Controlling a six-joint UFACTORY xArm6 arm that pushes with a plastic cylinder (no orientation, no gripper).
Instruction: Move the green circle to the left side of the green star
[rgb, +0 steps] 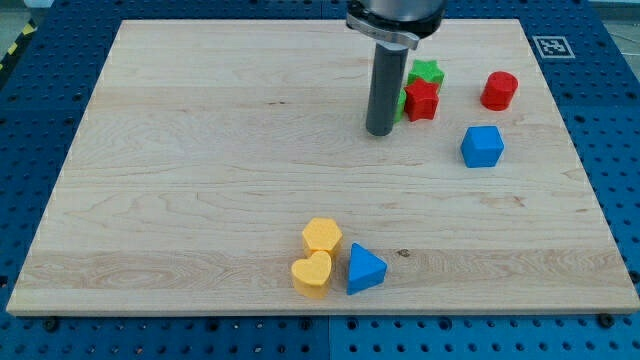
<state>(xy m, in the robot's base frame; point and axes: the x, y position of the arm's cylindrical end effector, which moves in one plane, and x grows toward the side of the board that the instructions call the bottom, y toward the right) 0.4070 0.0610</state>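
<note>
On a blue pegboard bench (60, 35) lies the pale wooden board (200, 150).

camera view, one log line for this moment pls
my tip | just left of red star | green star behind it | green circle mostly hidden by rod

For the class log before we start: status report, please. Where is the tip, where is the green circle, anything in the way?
My tip beside the green circle, mostly hidden behind rod. Green star just beyond. Red star crowds both.
</note>
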